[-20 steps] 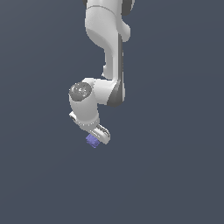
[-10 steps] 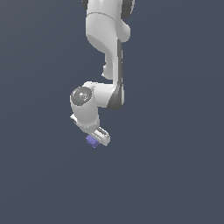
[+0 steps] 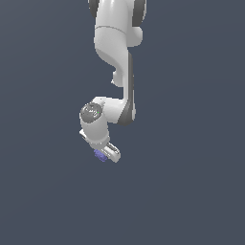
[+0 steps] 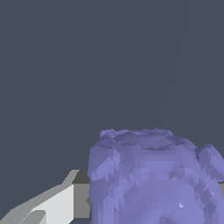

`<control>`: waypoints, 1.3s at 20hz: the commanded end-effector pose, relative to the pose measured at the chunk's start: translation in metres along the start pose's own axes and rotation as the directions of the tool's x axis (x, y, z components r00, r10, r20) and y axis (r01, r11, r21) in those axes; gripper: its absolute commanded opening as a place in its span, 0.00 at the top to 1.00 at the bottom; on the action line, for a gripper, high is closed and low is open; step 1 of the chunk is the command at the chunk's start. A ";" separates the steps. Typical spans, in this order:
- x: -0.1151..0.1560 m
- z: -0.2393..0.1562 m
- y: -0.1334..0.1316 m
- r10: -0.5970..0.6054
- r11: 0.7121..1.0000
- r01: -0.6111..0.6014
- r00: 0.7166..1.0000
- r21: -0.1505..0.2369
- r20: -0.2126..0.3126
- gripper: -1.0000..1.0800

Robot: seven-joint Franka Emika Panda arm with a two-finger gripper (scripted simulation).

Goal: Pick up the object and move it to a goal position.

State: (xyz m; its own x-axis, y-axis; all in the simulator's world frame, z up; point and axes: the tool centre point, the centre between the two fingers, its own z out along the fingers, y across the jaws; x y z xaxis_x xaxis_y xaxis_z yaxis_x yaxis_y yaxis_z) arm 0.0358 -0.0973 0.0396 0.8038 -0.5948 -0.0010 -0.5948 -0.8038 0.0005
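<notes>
The object (image 3: pixel 100 155), a small blue-purple block with bumpy, faceted faces, sits at the lower tip of the gripper (image 3: pixel 104 154), between the open white fingers and far smaller than the hand above it. In the exterior view only part of the block shows, poking out on the exterior view's left of the finger assembly, with one pale finger (image 3: pixel 113 152) lying along its other side. Nothing shows beneath it: the block is surrounded by the plain dark grey-blue background, and no worktop edge or shadow can be made out, so whether it rests on a surface cannot be told from this view. The gripper is open wide around the block, not yet holding it. Above it, the white arm (image 3: pixel 115 52) comes down from the top of the exterior view, bends at a joint with a dark grey band, and ends in a rounded wrist housing (image 3: pixel 93 117) with a dark circular cap, tilted so that the fingers point downward and slightly toward the exterior view's right. In the wrist view the block (image 4: pixel 153 179) fills much of the picture at close range, its surface lumpy and shaded in lighter and darker purple, and a white and grey finger (image 4: pixel 57 203) shows at its side; the second finger is hidden behind the block. The rest of that view is the same flat dark background.
</notes>
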 end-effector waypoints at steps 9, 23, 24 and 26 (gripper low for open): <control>0.001 0.000 0.000 0.000 1.000 0.000 1.000 0.000 -0.001 1.00; -0.041 -0.008 -0.023 0.000 1.000 0.000 1.000 0.001 -0.001 1.00; -0.048 -0.010 -0.027 0.000 1.000 0.000 1.000 0.001 -0.001 1.00; -0.064 -0.013 -0.037 0.000 1.000 0.000 1.000 0.001 -0.001 1.00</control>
State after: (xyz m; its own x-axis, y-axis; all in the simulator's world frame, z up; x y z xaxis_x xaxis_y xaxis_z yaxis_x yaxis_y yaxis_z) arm 0.0113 -0.0428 0.0502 0.8032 -0.5957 -0.0005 -0.5957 -0.8032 0.0004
